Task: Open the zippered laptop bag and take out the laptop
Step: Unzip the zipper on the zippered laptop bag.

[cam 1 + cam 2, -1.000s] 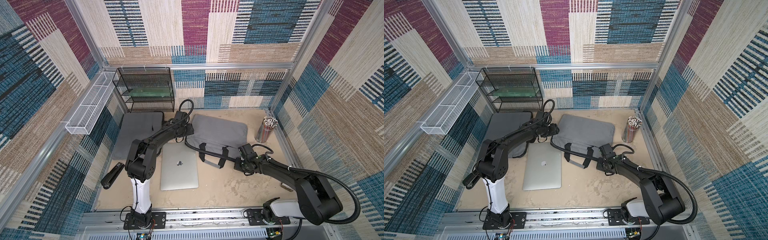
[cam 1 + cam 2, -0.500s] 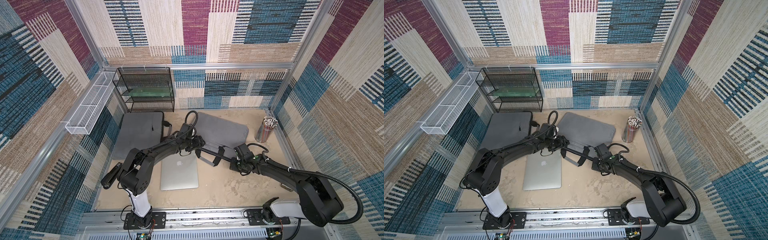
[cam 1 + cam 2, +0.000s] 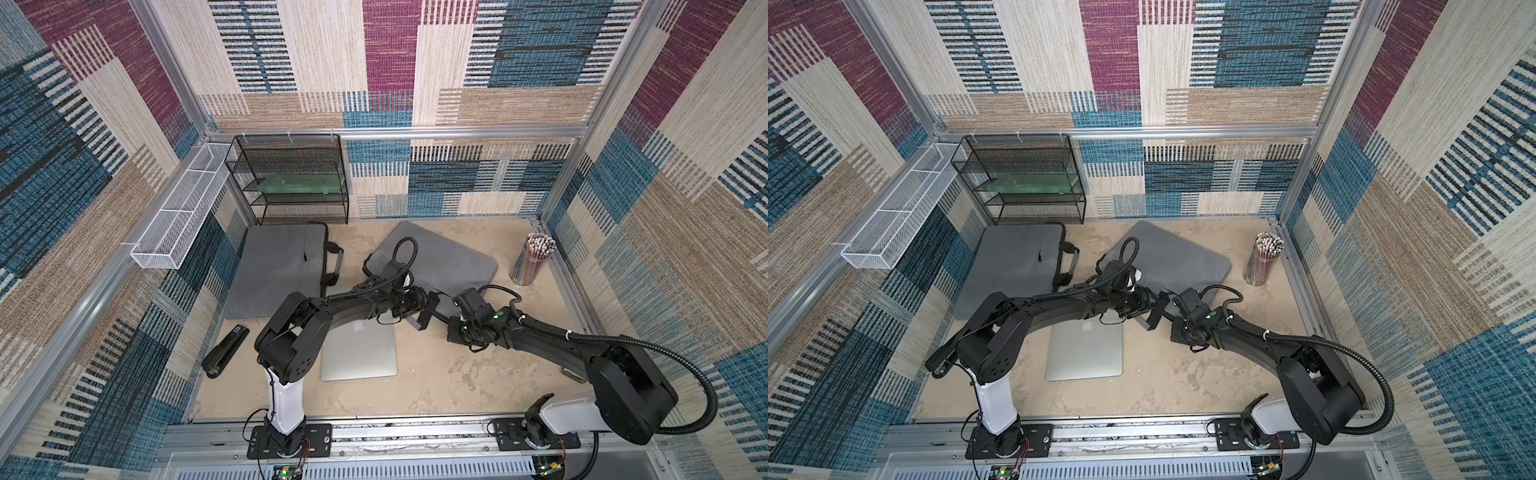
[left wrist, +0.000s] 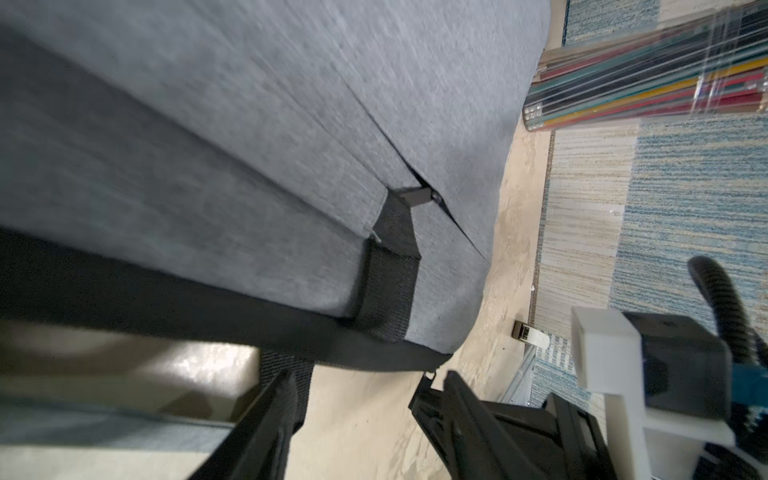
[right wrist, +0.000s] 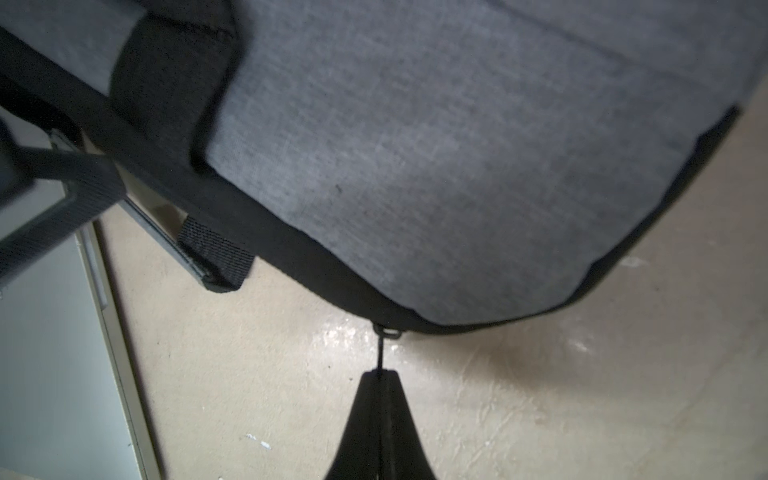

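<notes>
Right wrist view gives me what no other camera does: the right gripper (image 5: 380, 376) is pinched together on the thin zipper pull (image 5: 383, 343) at the near corner of the grey laptop bag (image 5: 457, 166). Left wrist view alone shows the left gripper (image 4: 365, 399) with its jaws apart, clamping nothing, close to the bag's black handle strap (image 4: 386, 282). In both top views the wrists hide the fingertips, but only there can I read the layout.

Count:
- Two bags. The gripped one lies skewed at centre rear of the table (image 3: 457, 382). The second bag (image 3: 278, 270) lies to its left.
- One silver laptop (image 3: 365, 353), closed and flat in front of both bags.
- One stapler (image 3: 226, 351), one cup of pencils (image 3: 534, 259), one mesh rack (image 3: 291, 178), one wire basket (image 3: 183, 208).
</notes>
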Motion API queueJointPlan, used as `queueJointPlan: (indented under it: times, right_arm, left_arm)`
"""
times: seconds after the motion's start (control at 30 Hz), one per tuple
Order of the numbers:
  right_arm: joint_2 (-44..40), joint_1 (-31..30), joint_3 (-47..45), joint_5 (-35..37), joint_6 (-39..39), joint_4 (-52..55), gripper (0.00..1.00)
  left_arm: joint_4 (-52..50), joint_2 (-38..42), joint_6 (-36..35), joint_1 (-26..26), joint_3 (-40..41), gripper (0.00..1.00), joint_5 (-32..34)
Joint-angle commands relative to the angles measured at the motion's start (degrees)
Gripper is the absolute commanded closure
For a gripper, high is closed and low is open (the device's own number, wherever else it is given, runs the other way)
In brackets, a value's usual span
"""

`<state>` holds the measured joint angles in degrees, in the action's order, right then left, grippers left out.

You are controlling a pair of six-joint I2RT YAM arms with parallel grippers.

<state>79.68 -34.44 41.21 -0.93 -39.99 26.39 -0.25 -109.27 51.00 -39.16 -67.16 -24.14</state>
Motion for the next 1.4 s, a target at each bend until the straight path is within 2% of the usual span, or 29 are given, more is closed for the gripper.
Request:
queueJointPlan:
  times: [0.0, 0.3, 0.4, 0.43, 0.5, 0.6, 0.77, 1.37]
  right_arm:
    - [0.00, -0.18, 0.63, -0.02, -0.23, -1.60, 1.00]
    - [0.60, -0.11, 0.71, 0.23, 0.58, -1.31, 1.00]
    - [0.70, 0.20, 0.76, 0.49, 1.14, -0.80, 1.00]
    - [0.67, 0.32, 0.68, 0.50, 1.22, -0.71, 1.00]
    - [0.56, 0.76, 0.64, 0.51, 1.86, -0.46, 1.00]
    - [0.28, 1.79, 0.37, 0.59, 2.66, 0.15, 1.00]
    - [-0.70, 3.71, -0.24, 0.36, 3.81, 1.39, 1.00]
    - [-5.80, 13.72, -5.12, 0.93, 6.89, 3.04, 1.00]
  left_arm:
    - [1.27, -0.82, 0.39, -0.37, -0.57, 0.41, -0.73]
    - [1.16, -4.84, 0.57, -1.53, -3.18, 0.42, -1.00]
    - [1.04, -5.68, 0.78, -1.51, -3.95, 0.49, -0.74]
    - [1.04, -5.77, 0.84, -1.53, -3.95, 0.52, -0.73]
    - [1.04, -5.70, 1.08, -1.53, -3.88, 0.67, -0.35]
    - [0.71, -5.28, 1.20, -1.47, -3.49, 0.84, 0.58]
    - [-0.37, -5.20, 0.76, -1.53, -3.51, 1.00, 0.63]
    - [-2.77, -3.51, -2.06, -1.40, -4.17, 1.00, 0.76]
